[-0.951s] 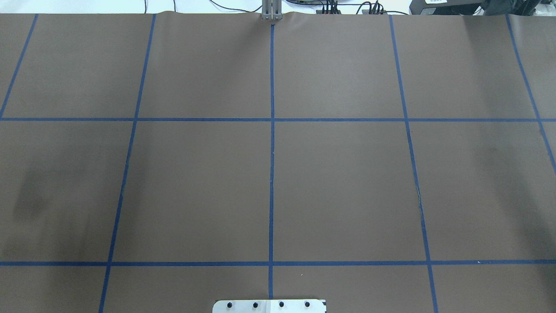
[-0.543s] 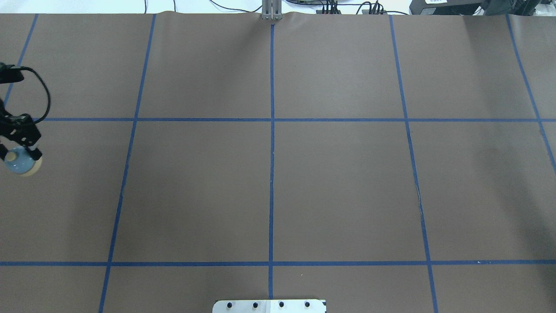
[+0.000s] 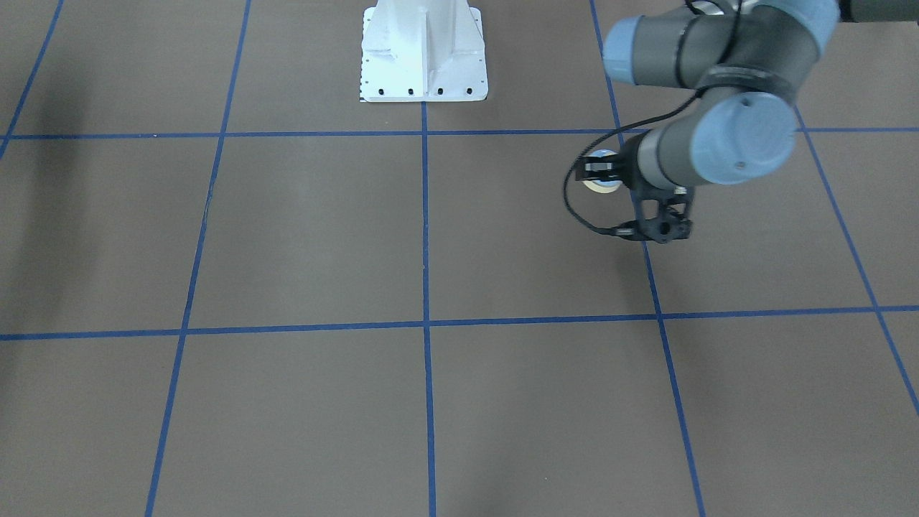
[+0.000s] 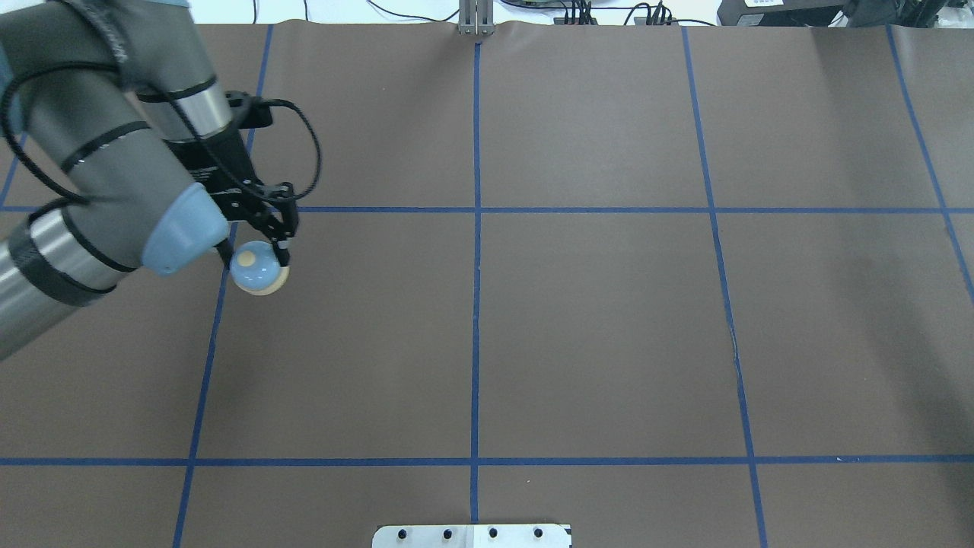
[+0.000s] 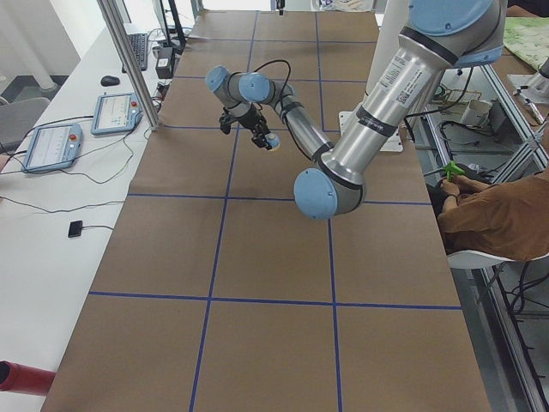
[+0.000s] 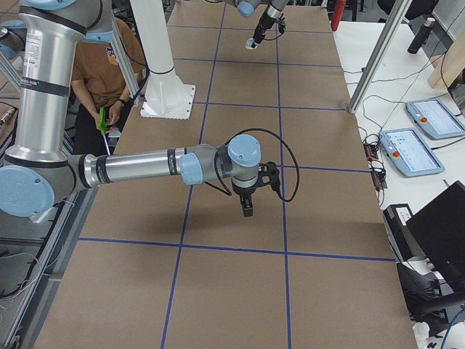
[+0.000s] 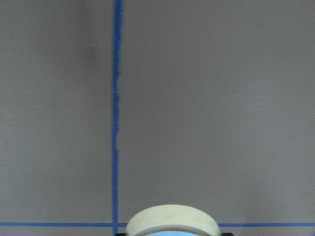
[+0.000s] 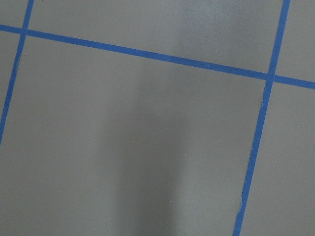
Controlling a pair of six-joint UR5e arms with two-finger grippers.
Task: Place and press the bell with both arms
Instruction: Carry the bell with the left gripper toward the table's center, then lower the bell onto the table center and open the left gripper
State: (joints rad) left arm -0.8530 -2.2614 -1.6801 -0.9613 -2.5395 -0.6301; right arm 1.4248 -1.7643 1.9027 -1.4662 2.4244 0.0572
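The light-blue bell (image 4: 259,272) with its cream base sits between the fingers of my left gripper (image 4: 256,257), which is shut on it, above the brown table left of centre. It also shows in the front view (image 3: 602,181), the left view (image 5: 271,143) and far off in the right view (image 6: 251,45). The left wrist view shows its cream base rim (image 7: 171,224) and a bit of its light-blue body. My right gripper (image 6: 248,211) shows only in the right view, well above the table with nothing near it; I cannot tell if it is open or shut.
The brown paper (image 4: 609,320) carries a blue tape grid. The white pedestal base (image 3: 423,57) stands at the robot's edge. An operator (image 5: 497,223) sits beside the table. Tablets (image 5: 51,146) and a metal post (image 5: 129,60) stand along the far side.
My left arm has come in from the left edge of the overhead view and carried the bell to the right, toward the centre. One second ago no arm was in view.
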